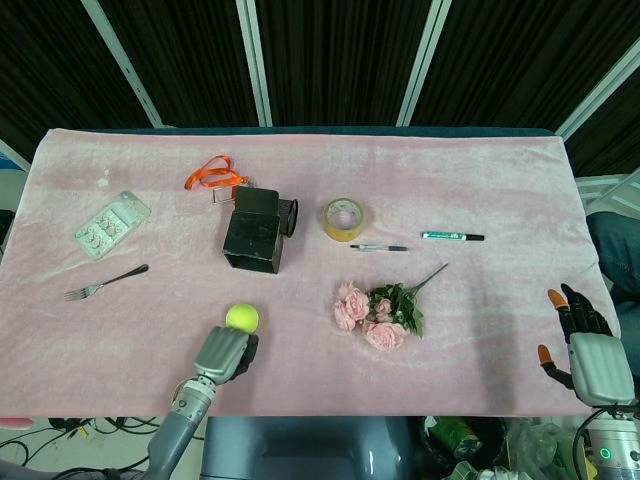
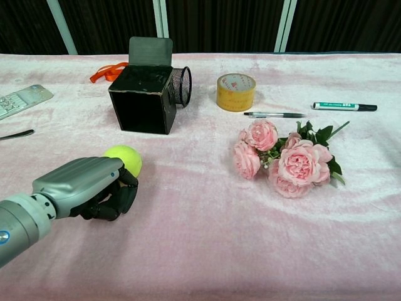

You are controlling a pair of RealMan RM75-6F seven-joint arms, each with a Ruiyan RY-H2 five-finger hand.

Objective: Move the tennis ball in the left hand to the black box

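The yellow-green tennis ball [image 1: 241,318] [image 2: 123,158] lies on the pink cloth, in front of the black box [image 1: 252,237] [image 2: 142,99], which lies on its side with its opening facing me. My left hand [image 1: 224,355] [image 2: 88,187] rests on the cloth just in front of the ball, fingers curled under the palm and fingertips at the ball's near side; they do not wrap around it. My right hand [image 1: 585,345] sits at the table's near right corner, fingers spread, holding nothing.
A bunch of pink roses [image 2: 282,155] lies right of the ball. A tape roll [image 2: 235,91], a pen [image 2: 274,115] and a marker [image 2: 344,106] lie behind it. An orange ribbon [image 1: 212,175], a blister pack [image 1: 110,225] and a fork [image 1: 105,282] are at the left.
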